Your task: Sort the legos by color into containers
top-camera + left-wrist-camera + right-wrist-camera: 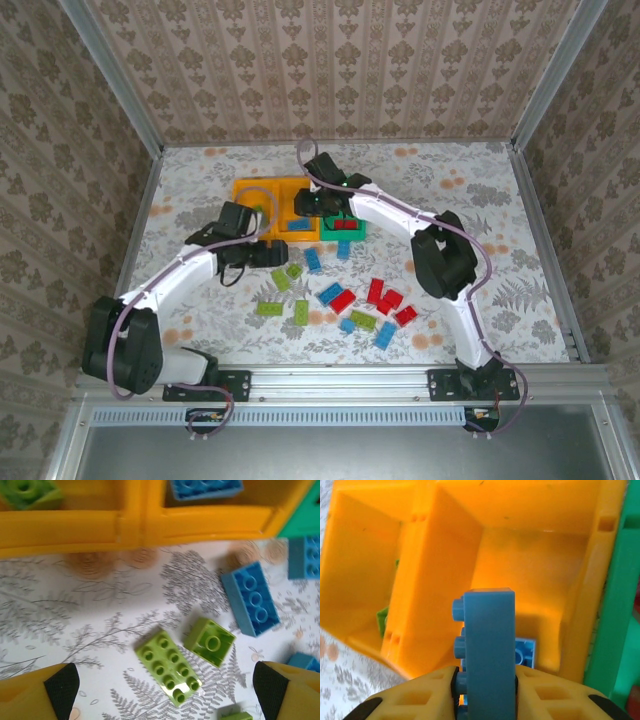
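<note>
Legos (342,300) lie scattered on the near table (520,200). Right end effector (487,680), reaching far, grasps 1 blue brick (490,640) over an orange-yellow bin (535,545). Left end effector (166,682) hovers released.

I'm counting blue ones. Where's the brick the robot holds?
Right wrist view: the blue brick sits in the right pincer, above the middle orange bin.

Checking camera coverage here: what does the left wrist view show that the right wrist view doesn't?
Left wrist adds the open left tool over two loose lime bricks and a loose blue brick on the table. Right wrist adds the right tool clamping a blue lego above the middle orange bin. Both show that bin with a blue brick inside, the left orange bin with a green brick inside, and the green bin's edge.
</note>
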Controlling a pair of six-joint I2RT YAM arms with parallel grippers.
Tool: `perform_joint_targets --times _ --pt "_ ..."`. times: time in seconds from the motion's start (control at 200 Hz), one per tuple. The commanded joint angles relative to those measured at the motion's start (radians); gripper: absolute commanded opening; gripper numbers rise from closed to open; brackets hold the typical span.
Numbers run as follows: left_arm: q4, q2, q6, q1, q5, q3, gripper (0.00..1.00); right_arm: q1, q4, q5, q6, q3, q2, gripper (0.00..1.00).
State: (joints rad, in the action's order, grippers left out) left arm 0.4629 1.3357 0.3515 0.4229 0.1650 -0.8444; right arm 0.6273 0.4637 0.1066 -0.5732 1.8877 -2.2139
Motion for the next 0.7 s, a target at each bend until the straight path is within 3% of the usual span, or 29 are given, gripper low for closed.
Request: perform_joint_targets --times 0.0,0.36,0.695 --pt "-0.004 0.014 -0.146 0.074 -0.058 -0.006 0.93 0.000 0.063 0.009 -0.028 0.089 -0.044 0.36" --pt "-0.003 0.133 -0.271 0.169 -0.136 -0.066 0.85 -0.008 0.085 0.031 -0.049 0.129 -0.066 0.46" --pt "0.005 0.260 -0.338 0.220 -0.139 -0.135 0.76 -0.034 -0.005 -0.002 -0.061 -0.120 0.157 0.64"
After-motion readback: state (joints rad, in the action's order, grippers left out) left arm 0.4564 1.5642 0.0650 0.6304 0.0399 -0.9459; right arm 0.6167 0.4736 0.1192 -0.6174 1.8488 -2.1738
